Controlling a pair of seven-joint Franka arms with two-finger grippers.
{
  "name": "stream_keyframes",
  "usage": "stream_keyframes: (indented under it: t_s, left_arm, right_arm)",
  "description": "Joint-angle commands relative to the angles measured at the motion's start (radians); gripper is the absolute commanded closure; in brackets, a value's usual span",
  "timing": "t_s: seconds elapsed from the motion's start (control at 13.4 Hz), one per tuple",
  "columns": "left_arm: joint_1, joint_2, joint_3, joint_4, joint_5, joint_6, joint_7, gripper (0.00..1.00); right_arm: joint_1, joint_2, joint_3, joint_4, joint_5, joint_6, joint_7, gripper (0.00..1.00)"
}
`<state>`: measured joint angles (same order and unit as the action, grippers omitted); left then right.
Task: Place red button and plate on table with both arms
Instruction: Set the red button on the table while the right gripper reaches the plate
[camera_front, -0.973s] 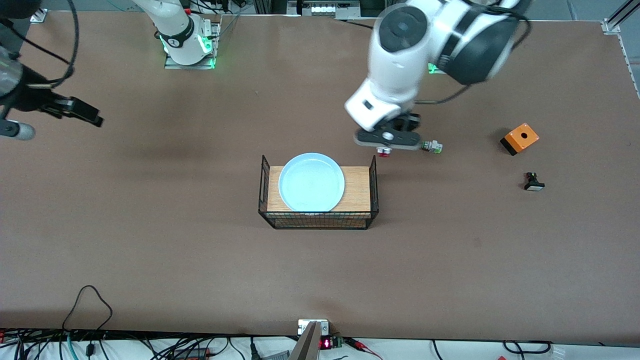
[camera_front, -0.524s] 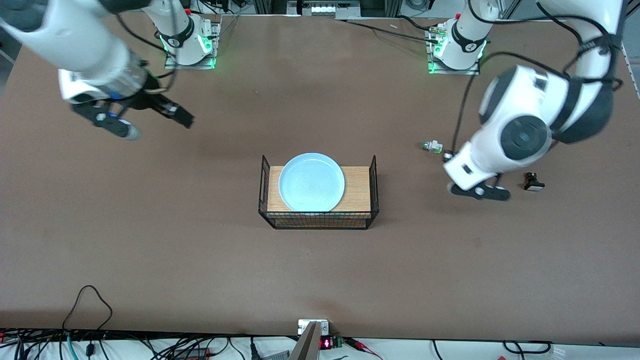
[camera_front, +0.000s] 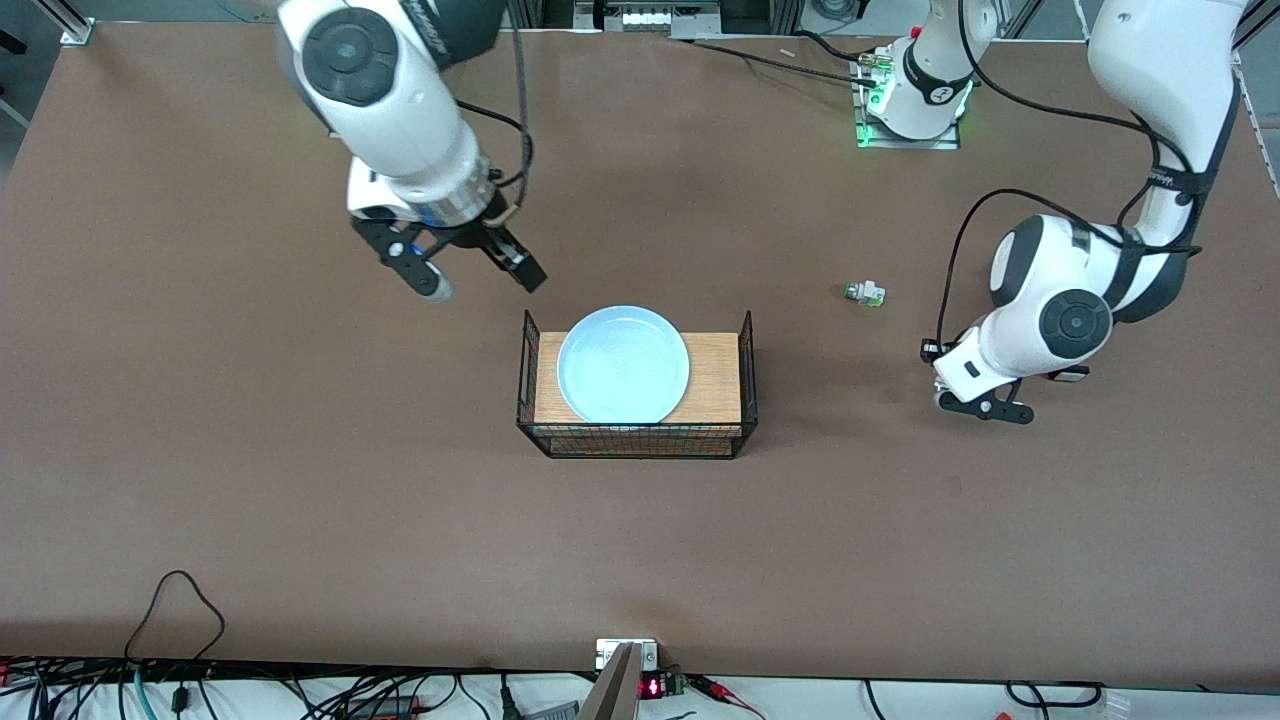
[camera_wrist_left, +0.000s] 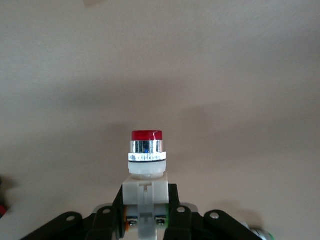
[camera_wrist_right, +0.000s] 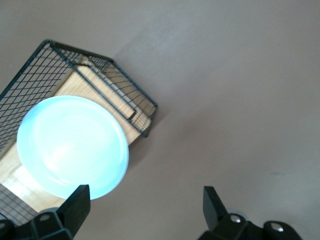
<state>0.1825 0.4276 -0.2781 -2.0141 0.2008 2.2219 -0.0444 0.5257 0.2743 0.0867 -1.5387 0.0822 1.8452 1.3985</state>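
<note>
In the left wrist view the red button (camera_wrist_left: 146, 150), a red cap on a whitish body, sits between the fingers of my left gripper (camera_wrist_left: 145, 212), which is shut on it. That left gripper (camera_front: 985, 407) hangs low over the table (camera_front: 300, 480) toward the left arm's end; the button is hidden under the hand in the front view. The light-blue plate (camera_front: 623, 363) lies on the wood-topped wire stand (camera_front: 715, 380). My right gripper (camera_front: 485, 287) is open and empty, over the table just beside the stand's corner. The right wrist view shows the plate (camera_wrist_right: 70, 150) off to one side of the right gripper (camera_wrist_right: 146, 202).
A green-tipped white part (camera_front: 865, 293) lies on the table between the stand and the left arm. A black part with a white cap (camera_front: 1072, 375) peeks out from under the left arm's wrist. The stand's black wire sides (camera_wrist_right: 125, 95) rise at both ends of it.
The left arm has swung from beside the stand out toward its own end of the table, carrying the red button. The right arm has swept in from the table's end to the stand.
</note>
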Motion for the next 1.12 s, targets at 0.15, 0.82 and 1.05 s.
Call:
stream_keyframes:
  t_s: [0.15,0.82,1.05]
  left_arm:
    - [0.089,0.031,-0.018,-0.031,0.032,0.082,0.115,0.04]
    - [0.083,-0.046,-0.098,0.185,0.031,-0.253,0.121,0.0]
    - [0.087,-0.062,-0.165,0.361,0.031,-0.447,0.123,0.0]
  right_arm:
    - [0.039,0.107,-0.013,0.038,0.022,0.106,0.112,0.0]
    - [0.06,0.238,-0.016,0.031,0.011,0.181,0.201,0.0]
    - [0.057,0.253,-0.019,0.031,0.005,0.187,0.2,0.0]
